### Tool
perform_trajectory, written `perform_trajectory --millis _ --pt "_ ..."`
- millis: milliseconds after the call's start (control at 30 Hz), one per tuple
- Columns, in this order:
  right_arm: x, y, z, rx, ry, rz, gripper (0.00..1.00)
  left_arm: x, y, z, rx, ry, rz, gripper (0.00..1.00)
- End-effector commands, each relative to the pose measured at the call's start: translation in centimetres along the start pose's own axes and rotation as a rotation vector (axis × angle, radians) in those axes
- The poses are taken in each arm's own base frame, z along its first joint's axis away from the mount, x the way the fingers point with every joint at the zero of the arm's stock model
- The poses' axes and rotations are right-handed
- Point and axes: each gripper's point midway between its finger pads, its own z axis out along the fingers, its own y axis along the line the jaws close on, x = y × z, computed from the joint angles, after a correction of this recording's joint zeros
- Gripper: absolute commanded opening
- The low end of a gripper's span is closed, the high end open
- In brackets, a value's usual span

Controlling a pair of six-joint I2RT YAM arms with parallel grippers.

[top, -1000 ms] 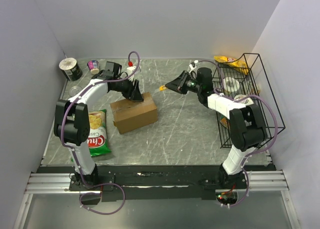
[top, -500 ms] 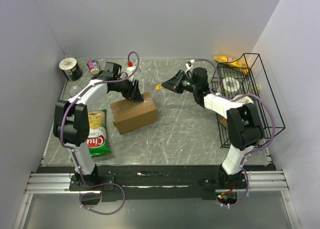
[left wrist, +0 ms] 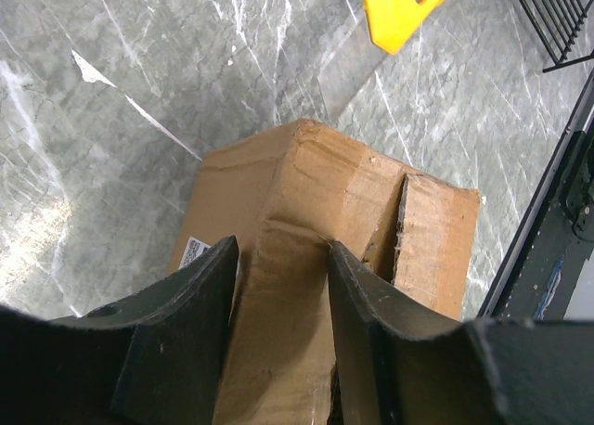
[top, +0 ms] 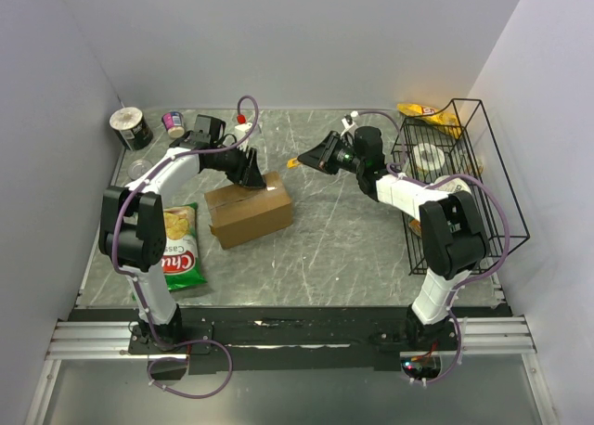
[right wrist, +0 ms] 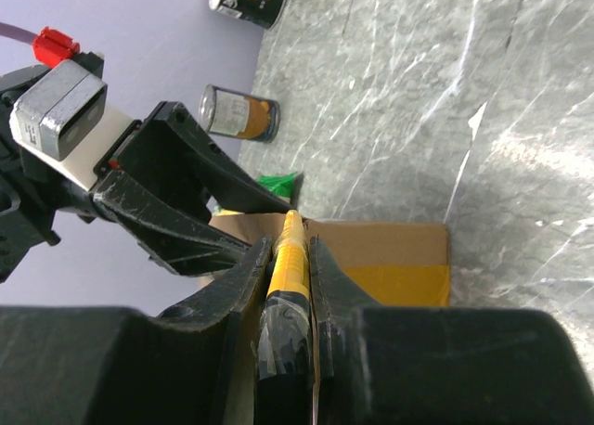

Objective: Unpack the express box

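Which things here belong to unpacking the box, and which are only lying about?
For the job: express box, yellow tool, right gripper holding it, left gripper at the box.
Lying about: chip bag, large can, small can, wire basket.

Bright, even light from overhead; shadows soft. Pale glare lay on the table in both wrist views. Near fingers were blurred and dark there. Overhead view was sharp throughout.

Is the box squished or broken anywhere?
The top of the express box is creased and crumpled beside the left gripper, and one flap edge gapes open a little. It sits crooked on the table.
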Motion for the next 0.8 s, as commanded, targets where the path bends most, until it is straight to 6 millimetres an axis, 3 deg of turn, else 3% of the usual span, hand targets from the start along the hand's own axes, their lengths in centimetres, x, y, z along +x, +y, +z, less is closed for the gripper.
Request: perform_trajectory --millis 0,300,767 --pt "-1.6 1.6 -0.2 -0.034 -0.066 -0.071 0.00 0.7 0.9 -0.5 -0.051 0.020 -0.011 0.47" --pt "-1.4 1.3 -0.1 -0.027 -0.055 -0.088 0.00 0.8 0.9 -0.4 -0.052 0.021 -0.014 0.47" --pt "0.6 1.1 -0.7 -0.013 -0.015 -0.094 0.00 0.6 0.9 0.0 -0.041 0.006 -0.057 0.45"
